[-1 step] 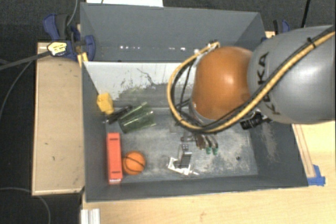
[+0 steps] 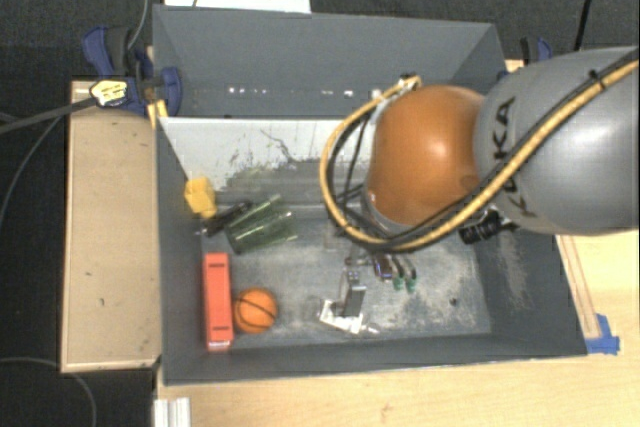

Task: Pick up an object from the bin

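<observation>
Gripper (image 2: 346,307) hung low at the front of the bin (image 2: 300,55), near the small orange ball (image 2: 256,310). Nobody could tell if it was open or closed. It might grab nothing, since the ball lay off to one side.

In my bin (image 2: 470,335) I count five loose things: one yellow piece (image 2: 200,197), one dark green bottle (image 2: 264,225), one black stick (image 2: 224,216) beside the bottle, one red-orange block (image 2: 217,301), and one small orange ball (image 2: 256,310).
</observation>
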Controlling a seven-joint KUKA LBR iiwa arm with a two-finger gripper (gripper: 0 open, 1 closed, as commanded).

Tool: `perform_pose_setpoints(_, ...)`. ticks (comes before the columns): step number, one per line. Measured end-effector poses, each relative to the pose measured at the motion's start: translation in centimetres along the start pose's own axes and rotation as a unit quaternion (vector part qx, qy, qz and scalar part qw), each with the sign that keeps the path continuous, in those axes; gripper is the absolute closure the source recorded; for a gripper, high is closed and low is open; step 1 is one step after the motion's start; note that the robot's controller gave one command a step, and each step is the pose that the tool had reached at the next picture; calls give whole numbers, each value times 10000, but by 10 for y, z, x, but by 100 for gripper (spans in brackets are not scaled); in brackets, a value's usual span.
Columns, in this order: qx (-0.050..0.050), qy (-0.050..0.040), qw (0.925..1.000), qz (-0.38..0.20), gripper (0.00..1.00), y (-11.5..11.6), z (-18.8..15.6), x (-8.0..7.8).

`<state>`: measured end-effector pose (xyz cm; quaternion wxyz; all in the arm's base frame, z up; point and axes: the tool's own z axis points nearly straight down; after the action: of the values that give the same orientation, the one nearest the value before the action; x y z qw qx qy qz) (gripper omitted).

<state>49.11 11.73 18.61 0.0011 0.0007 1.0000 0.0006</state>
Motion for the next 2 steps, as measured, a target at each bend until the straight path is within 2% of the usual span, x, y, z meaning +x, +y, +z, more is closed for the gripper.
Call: perform_pose_setpoints(2, -5, -8, 10000, -93, 0, -10, 126, 8)
